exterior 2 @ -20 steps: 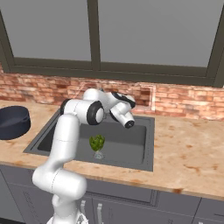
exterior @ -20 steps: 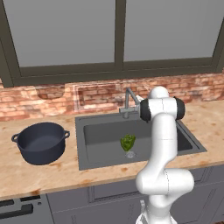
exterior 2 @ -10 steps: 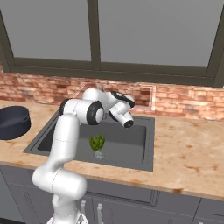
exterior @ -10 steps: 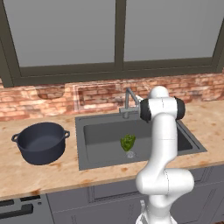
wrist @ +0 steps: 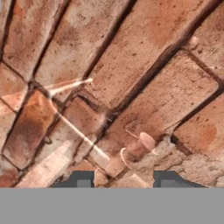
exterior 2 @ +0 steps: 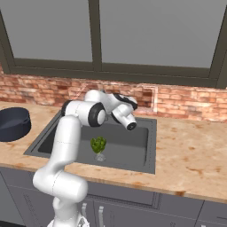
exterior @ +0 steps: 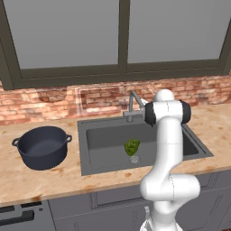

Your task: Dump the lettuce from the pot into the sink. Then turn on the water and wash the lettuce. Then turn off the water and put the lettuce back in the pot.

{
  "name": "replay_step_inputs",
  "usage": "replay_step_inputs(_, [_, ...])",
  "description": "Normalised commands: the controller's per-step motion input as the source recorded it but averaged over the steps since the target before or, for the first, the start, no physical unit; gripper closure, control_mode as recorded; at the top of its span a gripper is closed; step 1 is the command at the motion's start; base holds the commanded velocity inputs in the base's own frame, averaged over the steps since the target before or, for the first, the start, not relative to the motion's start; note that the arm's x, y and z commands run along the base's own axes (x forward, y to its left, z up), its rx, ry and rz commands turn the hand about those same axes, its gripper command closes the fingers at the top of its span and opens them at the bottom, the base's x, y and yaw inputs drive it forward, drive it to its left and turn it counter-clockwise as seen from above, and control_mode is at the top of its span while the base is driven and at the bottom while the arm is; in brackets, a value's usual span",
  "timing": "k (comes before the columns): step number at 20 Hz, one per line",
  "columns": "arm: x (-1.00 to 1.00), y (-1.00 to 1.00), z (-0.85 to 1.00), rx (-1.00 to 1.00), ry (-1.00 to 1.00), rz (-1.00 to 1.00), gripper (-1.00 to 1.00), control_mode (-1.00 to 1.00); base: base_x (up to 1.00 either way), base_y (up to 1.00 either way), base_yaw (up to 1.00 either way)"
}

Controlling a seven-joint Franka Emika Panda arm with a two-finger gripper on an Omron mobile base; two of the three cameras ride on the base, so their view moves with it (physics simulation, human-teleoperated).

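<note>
- Sitting upright in the sink (exterior: 90, 135), the lettuce (exterior: 131, 146) rests on the basin floor right at the drain, roughly mid-basin.
- The right base view shows the same green bunch (exterior 2: 98, 144) on the sink floor (exterior 2: 128, 148), nearer the front wall of the basin than the back one.
- The pot (exterior: 42, 146) stands on the counter (exterior: 27, 178) to the left of the sink, apart from its rim, with nothing visible inside it.
- The faucet (exterior: 131, 104) rises at the back edge of the sink, just beside the arm's dark joint.
- The gripper (wrist: 124, 180) is up behind the sink, close to the brick wall (wrist: 131, 65); in the hand view its two dark fingertips (wrist: 78, 179) stand apart with nothing between them, so the hand is released and grasps nothing.
- A small pale knob-like piece (wrist: 136, 151) juts from the bricks just above the fingertips, not touching them as far as can be told.
</note>
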Motion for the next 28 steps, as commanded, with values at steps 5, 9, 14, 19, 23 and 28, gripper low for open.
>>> replay_step_inputs(5, [-0.2, -0.2, 0.0, 0.0, 0.02, -0.01, -1.0, -1.0, 0.0, 0.0, 0.0])
replay_step_inputs(9, [-0.62, -0.39, 0.17, 0.01, 0.0, -0.05, -1.0, -1.0, 0.0, 0.0, 0.0])
replay_step_inputs(14, [-0.81, -0.36, 0.61, 0.04, 0.0, -0.02, -1.0, -1.0, 0.0, 0.0, 0.0])
replay_step_inputs(19, [-0.9, -0.31, 0.49, 0.0, 0.05, -0.06, -1.0, -1.0, 0.0, 0.0, 0.0])
replay_step_inputs(23, [-0.53, -0.28, 0.46, -0.01, 0.17, -0.14, -1.0, -1.0, 0.0, 0.0, 0.0])
replay_step_inputs(28, [-0.18, 0.04, 0.6, -0.23, 0.44, -0.1, -1.0, -1.0, 0.0, 0.0, 0.0])
